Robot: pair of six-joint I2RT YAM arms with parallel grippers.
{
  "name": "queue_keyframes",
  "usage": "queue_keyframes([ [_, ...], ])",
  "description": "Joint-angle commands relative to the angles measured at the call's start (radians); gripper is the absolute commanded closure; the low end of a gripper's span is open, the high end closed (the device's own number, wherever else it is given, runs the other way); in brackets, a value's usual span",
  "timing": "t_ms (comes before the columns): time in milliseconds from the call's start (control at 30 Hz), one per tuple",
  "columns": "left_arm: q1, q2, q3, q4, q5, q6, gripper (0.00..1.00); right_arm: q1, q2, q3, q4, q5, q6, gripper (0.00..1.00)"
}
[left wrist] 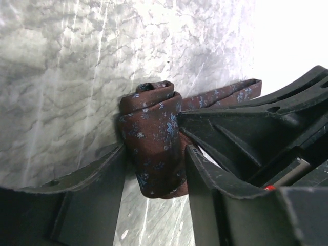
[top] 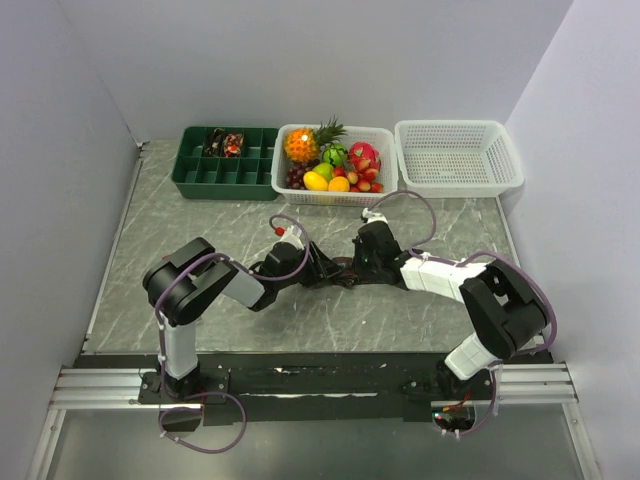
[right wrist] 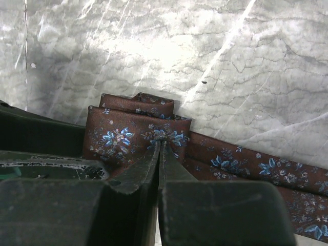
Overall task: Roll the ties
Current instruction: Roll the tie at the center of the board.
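Note:
One brown tie with small blue flowers [top: 343,272] lies mid-table, where both arms meet. In the left wrist view its rolled end [left wrist: 151,133] stands between the fingers of my left gripper [left wrist: 156,174], not yet gripped, and the loose tail [left wrist: 225,95] runs off to the right. My right gripper [right wrist: 160,141] is shut, its tips pinching a pucker of fabric on the roll [right wrist: 128,130]; the tail [right wrist: 256,169] stretches right. More rolled ties [top: 222,145] sit in a green tray [top: 200,178].
The green compartment tray stands at the back left. A white basket [top: 292,192] of toy fruit is at the back middle, and an empty white basket [top: 458,155] at the back right. Grey walls close in both sides.

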State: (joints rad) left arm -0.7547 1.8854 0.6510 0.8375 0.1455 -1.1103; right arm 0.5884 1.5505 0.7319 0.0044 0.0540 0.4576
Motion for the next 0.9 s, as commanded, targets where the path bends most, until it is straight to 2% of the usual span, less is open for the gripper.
queue_keyframes([
  [0,-0.002,0.049,-0.017,0.119,0.037,-0.036,0.49,0.019,0.002,-0.065,-0.037,0.027,0.041,0.99],
  [267,-0.009,0.044,-0.037,0.192,0.014,-0.037,0.64,0.039,-0.050,-0.126,0.032,0.044,0.076,1.00],
  [300,-0.011,0.041,-0.042,0.199,0.016,-0.036,0.74,0.044,-0.059,-0.134,0.054,0.043,0.076,1.00],
  [367,-0.009,0.032,-0.042,0.203,0.019,-0.026,0.85,0.047,-0.082,-0.147,0.075,0.032,0.073,1.00],
  [400,-0.008,0.029,-0.031,0.190,0.020,-0.022,0.95,0.047,-0.087,-0.149,0.088,0.029,0.070,1.00],
  [433,-0.008,0.023,-0.027,0.158,0.020,-0.017,0.99,0.047,-0.098,-0.147,0.092,0.012,0.072,1.00],
  [867,-0.008,-0.083,0.001,-0.073,-0.044,0.095,0.99,0.027,-0.263,-0.106,0.045,-0.014,0.050,1.00],
])
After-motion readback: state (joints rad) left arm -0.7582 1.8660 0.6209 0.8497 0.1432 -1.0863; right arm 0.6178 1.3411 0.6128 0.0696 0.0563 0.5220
